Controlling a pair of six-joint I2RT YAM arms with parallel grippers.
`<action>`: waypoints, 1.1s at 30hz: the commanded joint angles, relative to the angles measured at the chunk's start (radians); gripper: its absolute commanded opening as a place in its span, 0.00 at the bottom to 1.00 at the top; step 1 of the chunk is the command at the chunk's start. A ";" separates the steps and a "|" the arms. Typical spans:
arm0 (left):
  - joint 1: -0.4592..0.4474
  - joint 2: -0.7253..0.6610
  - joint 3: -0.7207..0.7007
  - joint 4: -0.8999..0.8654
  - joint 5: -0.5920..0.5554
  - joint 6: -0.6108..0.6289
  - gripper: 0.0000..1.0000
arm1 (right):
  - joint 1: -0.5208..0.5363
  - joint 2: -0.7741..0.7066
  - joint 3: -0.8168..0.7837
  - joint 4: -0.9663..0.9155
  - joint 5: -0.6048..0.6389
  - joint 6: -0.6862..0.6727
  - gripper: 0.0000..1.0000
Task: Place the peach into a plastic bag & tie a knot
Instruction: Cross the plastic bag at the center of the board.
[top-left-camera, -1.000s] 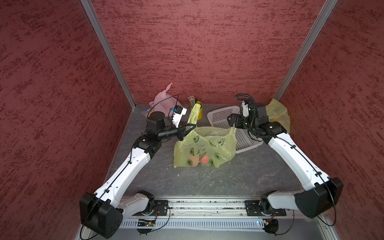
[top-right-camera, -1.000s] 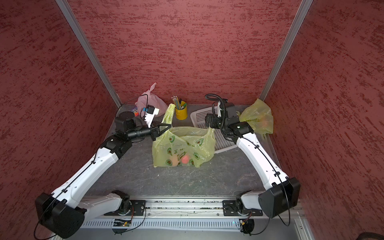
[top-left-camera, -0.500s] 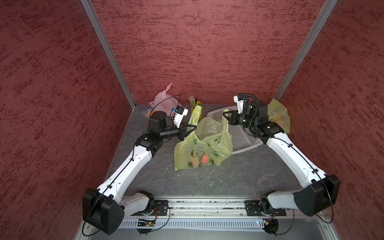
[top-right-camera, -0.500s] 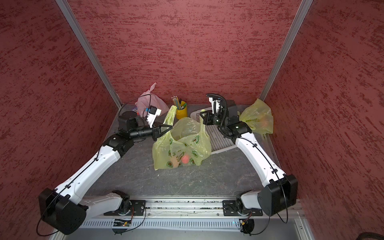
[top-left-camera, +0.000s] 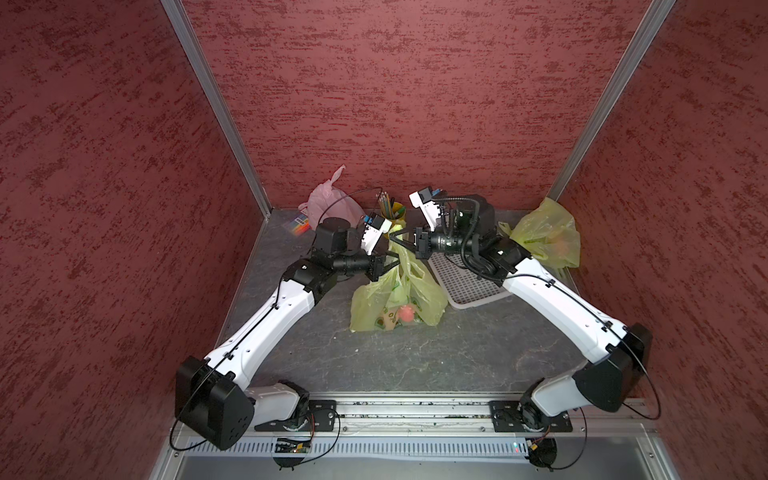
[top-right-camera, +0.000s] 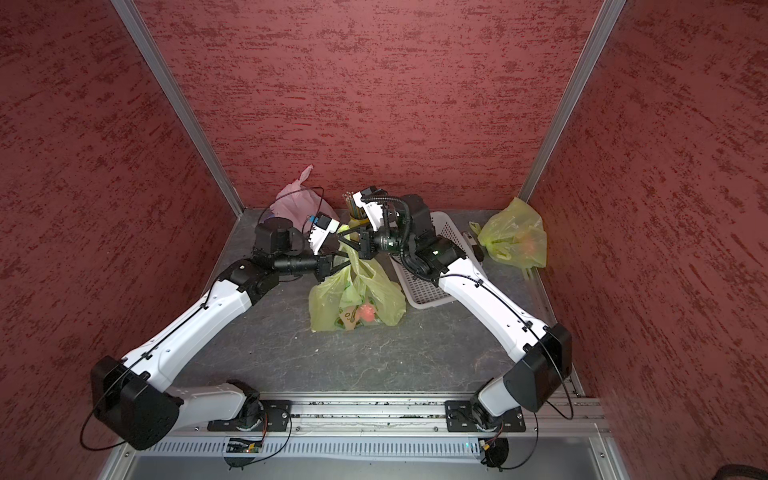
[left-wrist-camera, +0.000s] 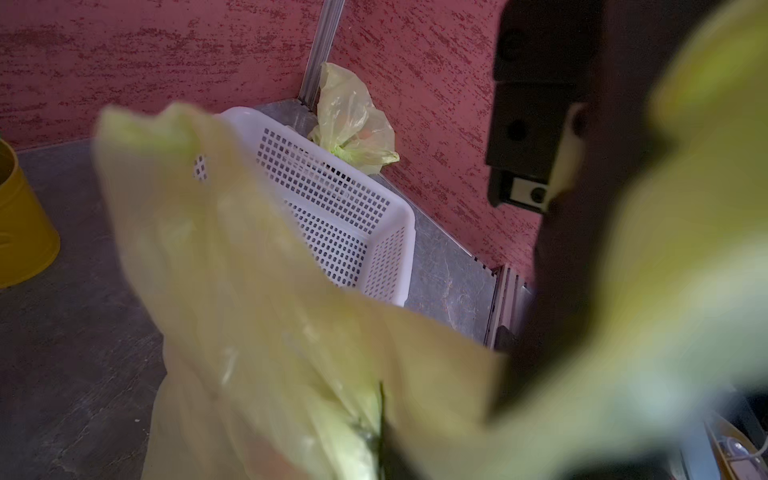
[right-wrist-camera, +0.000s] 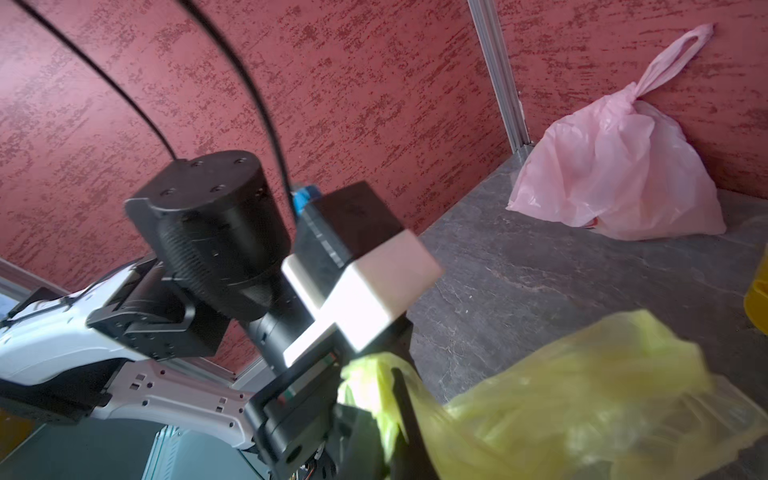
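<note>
plastic bag (top-left-camera: 395, 297) mid worktop (top-left-camera: 415, 365), gathered to narrow neck at its 12 o'clock end, long axis 12–6. peach (top-left-camera: 408, 313) inside at bag's 6 o'clock bottom, pink-orange through yellow-green printed film. right hand (top-left-camera: 395, 239) in from 3 o'clock, clenched on neck tip. left hand (top-left-camera: 390, 261) in from 9 o'clock, just beside, at 7 o'clock of right hand; film bunched at it, clenched or loosening cannot tell. judgement: knot step, handles must cross between hands.

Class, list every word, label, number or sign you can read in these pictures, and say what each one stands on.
No text can be read.
Print on the middle yellow-green plastic bag: too blurred to read.
Print on the colourful card near the back wall: too small to read.
</note>
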 joint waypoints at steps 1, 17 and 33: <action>-0.002 -0.018 0.013 -0.021 -0.006 0.034 0.26 | 0.002 0.001 0.017 -0.035 0.034 -0.018 0.00; 0.024 0.031 0.143 -0.180 0.251 0.119 0.74 | 0.002 0.007 0.039 -0.139 -0.077 -0.157 0.00; 0.017 0.008 0.053 -0.021 0.210 0.050 0.59 | 0.002 0.003 -0.019 0.104 -0.231 0.026 0.00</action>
